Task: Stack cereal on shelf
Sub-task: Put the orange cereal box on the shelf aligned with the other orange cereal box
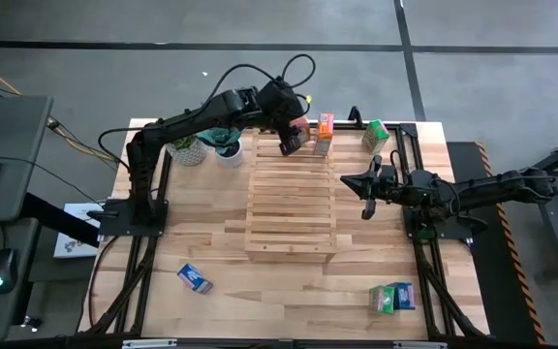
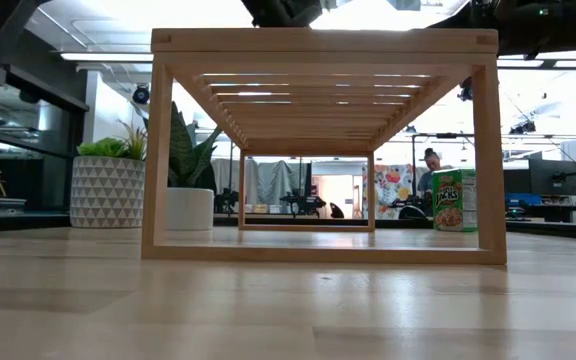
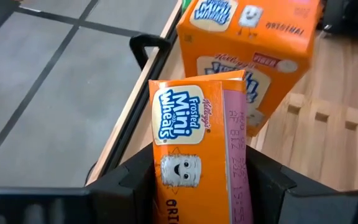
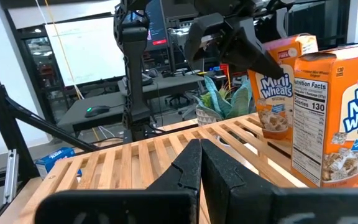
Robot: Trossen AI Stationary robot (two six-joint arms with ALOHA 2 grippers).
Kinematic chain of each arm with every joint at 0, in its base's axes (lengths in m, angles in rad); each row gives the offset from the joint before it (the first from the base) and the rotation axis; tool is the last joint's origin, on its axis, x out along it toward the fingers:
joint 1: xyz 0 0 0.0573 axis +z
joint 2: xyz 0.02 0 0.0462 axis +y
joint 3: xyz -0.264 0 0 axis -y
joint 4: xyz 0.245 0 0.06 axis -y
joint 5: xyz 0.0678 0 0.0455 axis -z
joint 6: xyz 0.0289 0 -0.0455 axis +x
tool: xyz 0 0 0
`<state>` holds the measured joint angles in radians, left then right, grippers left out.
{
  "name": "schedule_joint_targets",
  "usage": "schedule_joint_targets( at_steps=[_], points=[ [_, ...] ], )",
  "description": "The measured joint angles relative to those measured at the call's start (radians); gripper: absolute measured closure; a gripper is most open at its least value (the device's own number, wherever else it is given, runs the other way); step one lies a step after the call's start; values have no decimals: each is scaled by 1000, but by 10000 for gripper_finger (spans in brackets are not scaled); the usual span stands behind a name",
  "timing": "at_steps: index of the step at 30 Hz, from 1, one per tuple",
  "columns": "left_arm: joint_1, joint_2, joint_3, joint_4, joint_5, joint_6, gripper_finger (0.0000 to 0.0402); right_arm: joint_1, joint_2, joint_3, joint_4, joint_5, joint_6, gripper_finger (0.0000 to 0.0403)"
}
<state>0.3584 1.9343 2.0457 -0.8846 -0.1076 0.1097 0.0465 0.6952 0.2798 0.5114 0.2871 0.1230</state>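
Two orange boxes almost touching: left claw (image 1: pixel 292 142) gripping one (image 3: pixel 201 155) upright, just beside another (image 1: pixel 325 134) on rack's (image 1: pixel 291 199) far edge.

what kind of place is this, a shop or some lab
Most likely a robotics lab or office workspace, not a shop: two robot arms are mounted at a wooden table, with monitors and desks in the room behind.

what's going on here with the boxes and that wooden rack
The left arm's tool is around a small orange cardboard cereal box, holding it over the far end of the large light-wood slatted rack, next to a second orange cereal box already standing there. The right arm's tool waits, shut, beside the rack's right edge. A green cereal box and blue ones remain on the wooden table.
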Motion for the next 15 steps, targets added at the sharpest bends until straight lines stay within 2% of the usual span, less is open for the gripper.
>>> schedule_joint_targets(
  at_steps=[15],
  points=[
    [-6,-2,0,-16,5,-17,233,0,0,0,-6,-3,0,403]
  ],
)
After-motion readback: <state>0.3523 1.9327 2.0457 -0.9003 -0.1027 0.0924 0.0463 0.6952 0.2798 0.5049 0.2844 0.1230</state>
